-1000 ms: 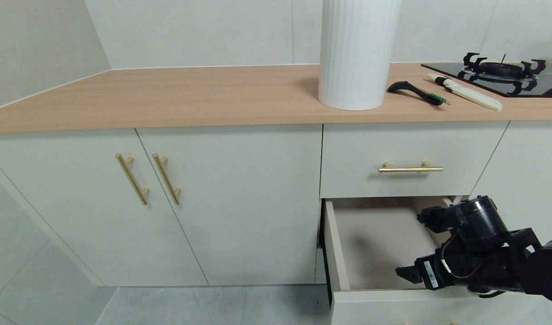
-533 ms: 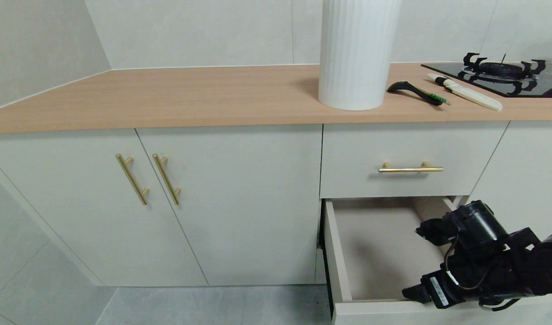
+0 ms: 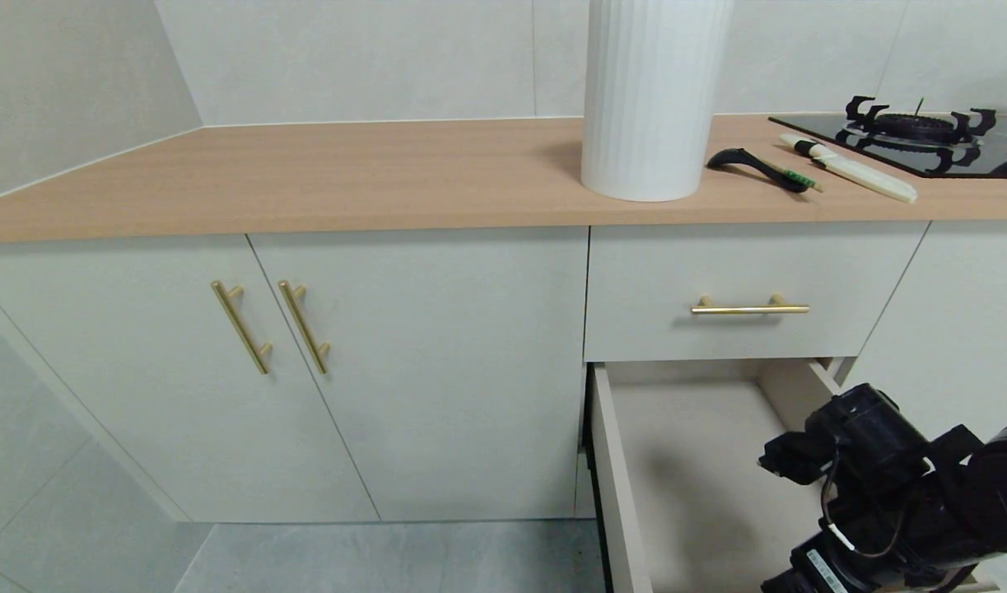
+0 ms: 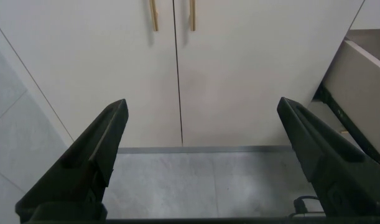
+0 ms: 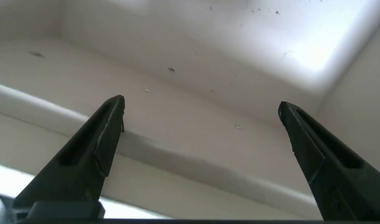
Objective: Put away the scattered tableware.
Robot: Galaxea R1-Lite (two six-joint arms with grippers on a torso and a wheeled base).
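On the wooden countertop (image 3: 347, 177) lie a black utensil with a green-striped handle (image 3: 760, 170) and a white knife with a black band (image 3: 850, 170), both right of a tall white ribbed container (image 3: 650, 99). Below them, the lower drawer (image 3: 614, 461) is pulled out and bare inside. My right gripper (image 3: 791, 576) sits low at the drawer's front right, partly cut off by the view's edge. In the right wrist view the gripper (image 5: 201, 106) is open, with the drawer's pale rim (image 5: 177, 155) running across between the fingers. My left gripper (image 4: 201, 102) is open, facing the cabinet doors (image 4: 177, 68).
A black gas hob (image 3: 923, 132) takes up the counter's far right. The upper drawer (image 3: 750, 309) is closed, with a brass handle. Two cabinet doors with brass handles (image 3: 268, 325) stand to the left, over a grey tiled floor (image 3: 347, 560).
The lower drawer has slid further out toward me. My right gripper has moved down and toward me along with its front edge.
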